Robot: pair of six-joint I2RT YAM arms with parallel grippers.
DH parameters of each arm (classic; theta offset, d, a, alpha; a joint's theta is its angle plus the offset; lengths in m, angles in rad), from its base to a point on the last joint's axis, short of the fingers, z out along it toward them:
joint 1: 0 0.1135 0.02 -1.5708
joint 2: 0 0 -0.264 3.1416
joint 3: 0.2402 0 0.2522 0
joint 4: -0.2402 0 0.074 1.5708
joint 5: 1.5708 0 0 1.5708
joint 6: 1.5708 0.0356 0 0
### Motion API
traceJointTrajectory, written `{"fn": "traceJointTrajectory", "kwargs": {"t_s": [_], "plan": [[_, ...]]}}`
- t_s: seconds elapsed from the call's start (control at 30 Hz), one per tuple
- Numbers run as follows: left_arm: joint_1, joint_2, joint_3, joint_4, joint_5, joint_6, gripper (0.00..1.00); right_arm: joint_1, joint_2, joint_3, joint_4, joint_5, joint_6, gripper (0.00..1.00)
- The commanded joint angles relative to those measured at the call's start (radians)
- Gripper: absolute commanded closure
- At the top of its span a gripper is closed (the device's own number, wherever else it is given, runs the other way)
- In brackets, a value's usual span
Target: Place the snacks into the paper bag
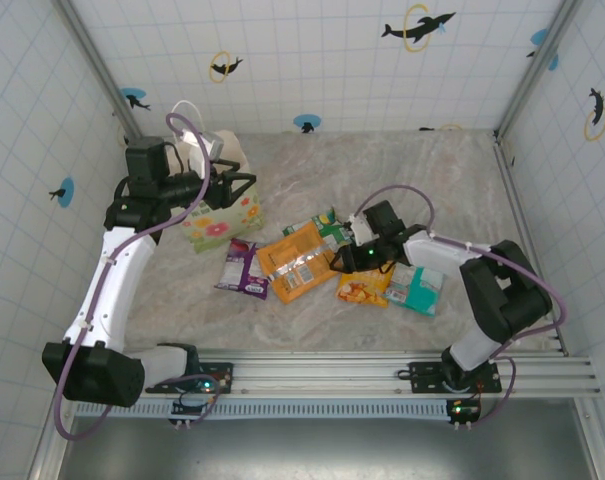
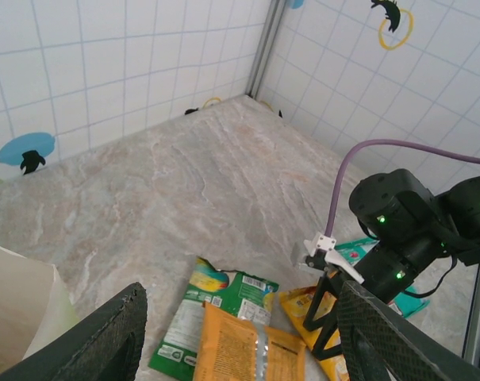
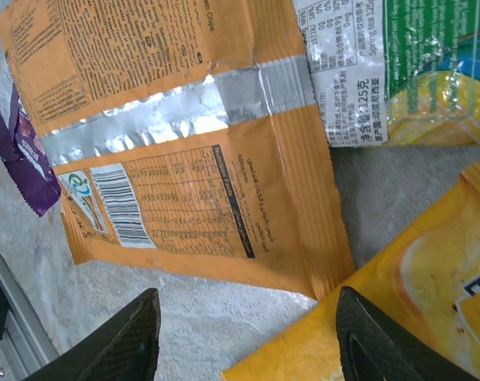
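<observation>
Bright, even overhead light, soft shadows on the marbled surface (image 1: 382, 170), glare on the silver seam of the orange packet (image 3: 224, 198), right pincer (image 3: 247, 295) slightly blurred

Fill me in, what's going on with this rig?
The right tool hangs open over the flat orange foil packet, not gripping it. The left tool is open beside the cream flower-printed paper bag. The snack packets in view, including a purple one, a yellow-orange one and a teal-white one, lie on the marbled tabletop outside the bag.
</observation>
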Motion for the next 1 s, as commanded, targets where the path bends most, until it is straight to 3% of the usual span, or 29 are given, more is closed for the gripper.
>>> {"fn": "traceJointTrajectory", "kwargs": {"t_s": [0.0, 0.47, 0.73, 0.8, 0.97], "plan": [[-0.007, -0.023, -0.008, 0.024, 0.023, -0.004, 0.35, 0.016, 0.049, 0.019, 0.037, -0.010, -0.002, 0.40], [-0.007, -0.017, 0.006, 0.016, 0.016, -0.001, 0.35, 0.039, 0.176, 0.147, 0.042, 0.100, -0.091, 0.36], [-0.007, -0.016, 0.008, 0.013, 0.015, 0.003, 0.35, 0.084, 0.239, 0.179, 0.017, 0.101, -0.132, 0.37], [-0.007, -0.018, 0.005, 0.012, 0.015, 0.003, 0.35, 0.092, 0.244, 0.172, 0.017, 0.101, -0.132, 0.42], [-0.007, -0.018, 0.005, 0.012, 0.015, 0.003, 0.35, 0.097, 0.226, 0.148, 0.040, 0.101, -0.130, 0.71]]}}
